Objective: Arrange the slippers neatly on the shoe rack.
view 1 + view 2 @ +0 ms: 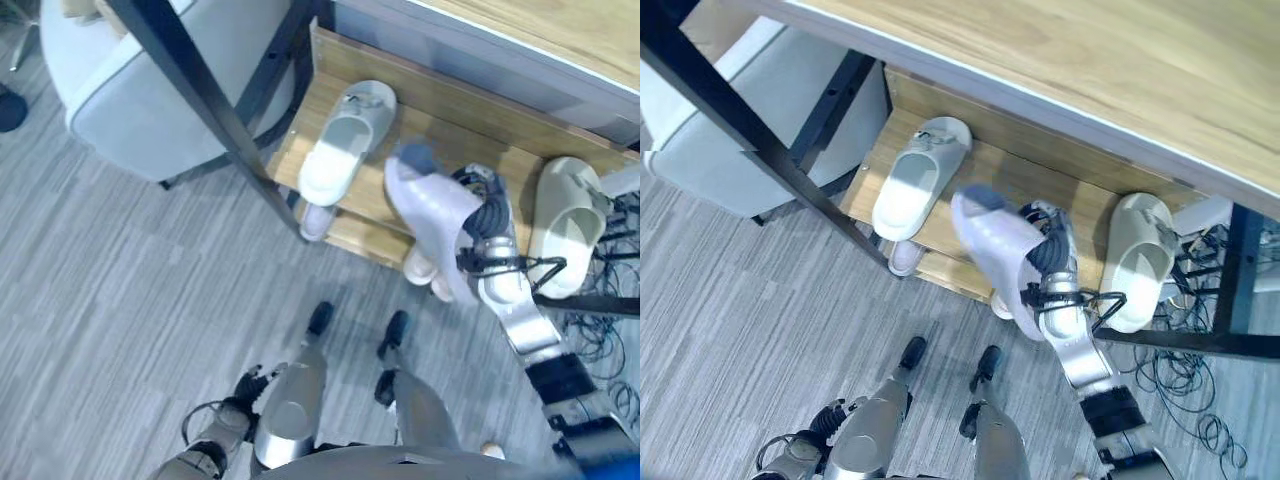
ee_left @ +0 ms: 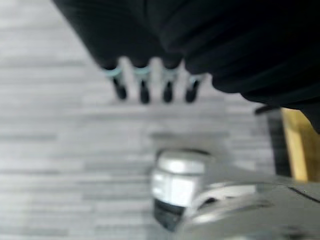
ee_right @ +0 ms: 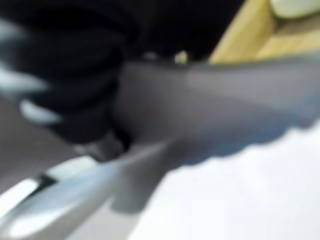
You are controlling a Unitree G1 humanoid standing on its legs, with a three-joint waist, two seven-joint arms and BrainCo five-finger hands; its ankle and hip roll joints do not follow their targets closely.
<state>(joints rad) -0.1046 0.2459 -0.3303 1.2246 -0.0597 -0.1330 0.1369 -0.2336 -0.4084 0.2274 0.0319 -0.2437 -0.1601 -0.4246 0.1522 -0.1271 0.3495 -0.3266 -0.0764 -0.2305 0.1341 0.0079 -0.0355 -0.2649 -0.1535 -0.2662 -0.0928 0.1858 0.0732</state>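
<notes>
Wooden shoe rack: low, two boards, standing under a tabletop; dark metal legs cross in front of its left end.

Left white slipper: flat on the upper board, toe away from the robot, long axis running front to back.

Right white slipper: also on the upper board, at the far right end, lying much the same way.

Lilac slipper: the task's thing in hand, raised over the middle of the upper board, between the two white ones and apart from both; its long axis tilts, the dark-tipped end up and away, the other end down over the rack's front edge.

Right hand: fingers curled round the lilac slipper's right side, holding it clear of the board.

Left hand: hangs low over the grey floor, well away from the rack; in the left wrist view its fingers are straight and hold nothing.

Lower board: pale slipper toes peep out beneath the front edge; which slippers they are I cannot tell.

Key relation: the free gap lies straight below the held slipper, so I judge it has just been grasped and is to be carried off the board, toward the robot.
</notes>
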